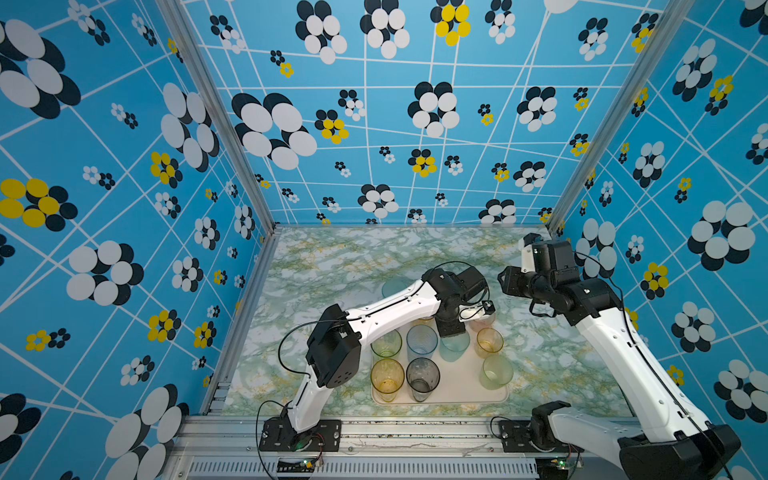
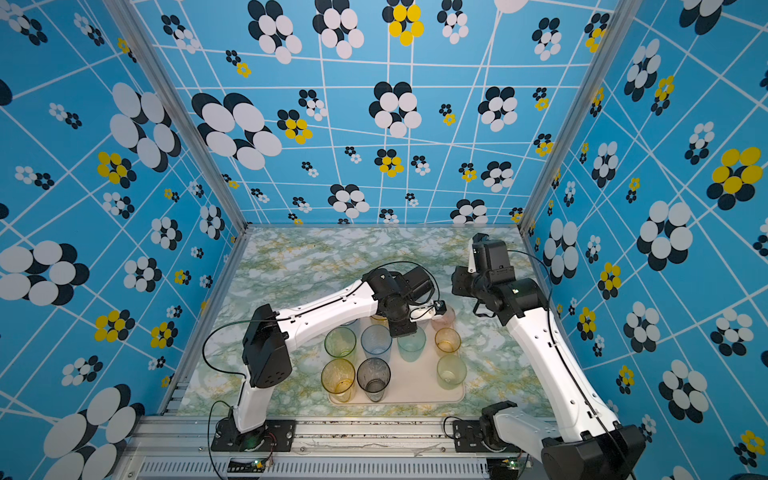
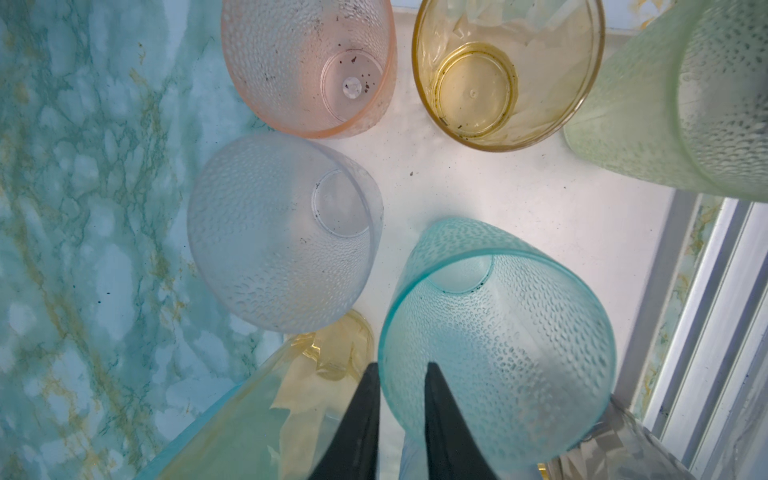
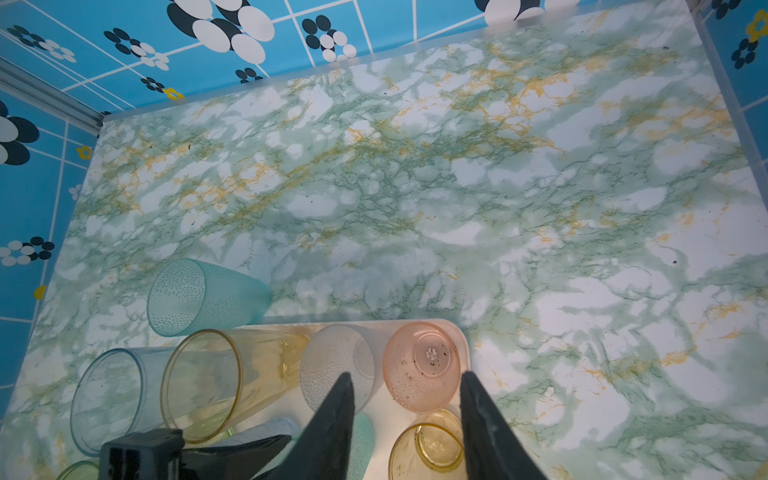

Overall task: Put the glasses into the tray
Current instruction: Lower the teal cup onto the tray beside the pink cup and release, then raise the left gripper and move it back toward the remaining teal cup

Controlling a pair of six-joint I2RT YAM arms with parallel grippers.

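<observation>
Left wrist view looks straight down on the claw. The left claw (image 3: 402, 365) has one finger inside and one outside the wall of a teal tumbler (image 3: 498, 353) and is part open at its rim, presumably because the glass is too wide to span. The tumbler stands upright over the cream tray (image 3: 478, 187), in a gap beside a clear glass (image 3: 270, 249) and a pink glass (image 3: 307, 66). Whether its base touches the tray I cannot tell.

The glasses already in the tray stand mouth-up in close rows, which I'd guess saves room. The right claw (image 4: 405, 374) hovers above the tray's far end, fingers apart and empty, likely keeping clear. A second teal tumbler (image 4: 203, 297) waits on the desk (image 4: 498, 187), just beyond the tray. No brand, label or writing is legible anywhere.
</observation>
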